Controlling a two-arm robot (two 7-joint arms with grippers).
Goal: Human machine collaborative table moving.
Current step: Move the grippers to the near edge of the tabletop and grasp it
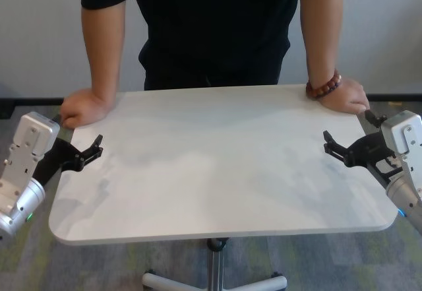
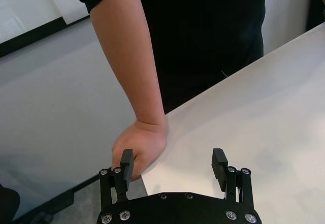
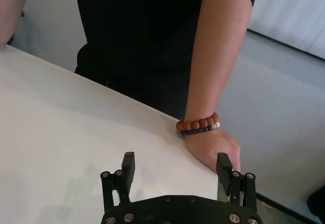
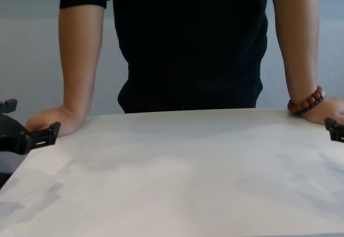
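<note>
The white table [image 1: 217, 165] stands between me and the human [image 1: 214, 20], who wears a black shirt and rests both hands on the far corners. One hand [image 1: 82, 108] is at the far left corner. The other wrist wears a bead bracelet [image 1: 323, 86]. My left gripper [image 1: 89, 154] is open at the table's left edge, close to that hand; in the left wrist view [image 2: 172, 164] one finger [image 2: 126, 163] is beside the hand and the other over the tabletop [image 2: 264, 107]. My right gripper [image 1: 335, 147] is open at the right edge, near the braceleted hand [image 3: 213, 150].
The table's grey central leg [image 1: 214, 264] and its base feet show below the near edge, over grey carpet. A pale wall with a dark baseboard runs behind the human. The chest view shows both gripper tips [image 4: 32, 137] [image 4: 334, 129] at the table's sides.
</note>
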